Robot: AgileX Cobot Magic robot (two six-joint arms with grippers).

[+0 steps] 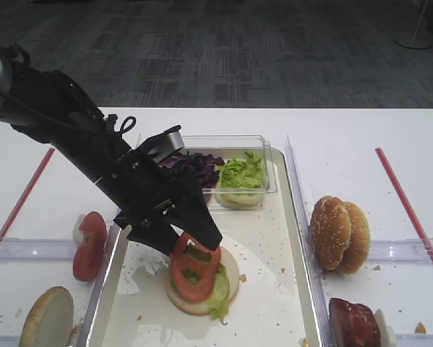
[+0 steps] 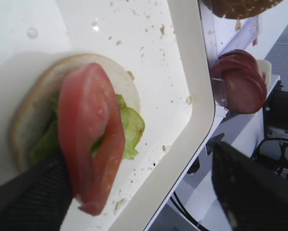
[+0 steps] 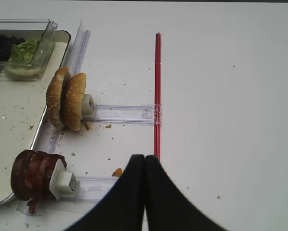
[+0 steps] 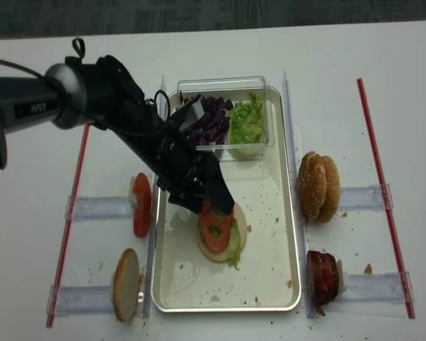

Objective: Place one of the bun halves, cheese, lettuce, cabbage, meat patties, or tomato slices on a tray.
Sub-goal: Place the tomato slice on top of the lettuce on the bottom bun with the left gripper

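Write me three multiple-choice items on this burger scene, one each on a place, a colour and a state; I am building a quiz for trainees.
1. Where does the tomato slice lie?
A. on the bun half in the tray
B. in the clear box
C. beside the patties

2. What colour is the cabbage?
A. orange
B. dark purple
C. white

3. How do the jaws of the left gripper stand?
A. shut
B. out of view
C. apart

Answers: A, the slice sits on lettuce and bun; B, purple shreds lie in the box; C, the left wrist view shows a wide gap.

Tomato slice (image 4: 215,229) tops lettuce (image 4: 234,245) and bun (image 4: 220,254) on tray (image 4: 269,284)
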